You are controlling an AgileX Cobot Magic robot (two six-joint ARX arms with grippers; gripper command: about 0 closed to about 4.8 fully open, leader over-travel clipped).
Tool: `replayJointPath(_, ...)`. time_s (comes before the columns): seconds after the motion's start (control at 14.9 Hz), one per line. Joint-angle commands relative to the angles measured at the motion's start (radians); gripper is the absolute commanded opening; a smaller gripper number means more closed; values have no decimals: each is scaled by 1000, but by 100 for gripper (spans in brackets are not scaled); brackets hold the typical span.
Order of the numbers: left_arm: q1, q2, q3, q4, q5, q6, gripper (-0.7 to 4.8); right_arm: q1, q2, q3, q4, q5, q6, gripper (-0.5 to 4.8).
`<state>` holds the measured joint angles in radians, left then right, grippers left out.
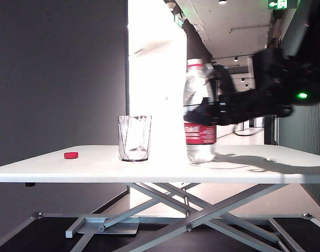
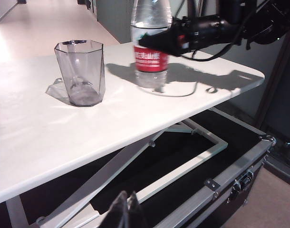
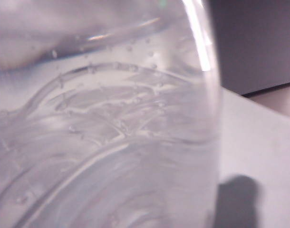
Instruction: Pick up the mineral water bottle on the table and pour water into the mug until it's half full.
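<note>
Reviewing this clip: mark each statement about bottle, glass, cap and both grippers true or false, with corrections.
1. The right gripper is around the clear ribbed plastic bottle with the red label. True.
2. The short clear faceted glass tumbler is half full. False: it looks empty.
3. The small red disc lies on the white table. True.
4. The bottle is tipped over the tumbler. False: it is upright, beside it.
5. The left gripper holds the tumbler. False: it hangs low, off the table, shut.
</note>
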<state>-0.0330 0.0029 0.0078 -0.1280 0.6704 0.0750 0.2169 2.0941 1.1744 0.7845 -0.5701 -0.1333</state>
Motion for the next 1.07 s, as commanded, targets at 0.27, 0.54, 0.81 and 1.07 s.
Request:
replayJointPath(0.27,-2,1,2,1,7,3,-5,124,-70,37,-54,350,-178,225)
replayJointPath(0.54,-2,1,2,-10,6,3,-5,176,-71,220,-395,555,-283,224)
replayJointPath(0.81,-2,1,2,-10,6,4,-5,189,-71,245,-447,656,-440,225)
replayJointPath(1.07,-2,1,2,-10,6,5,-5,192,-71,242,-475,734,-605,225)
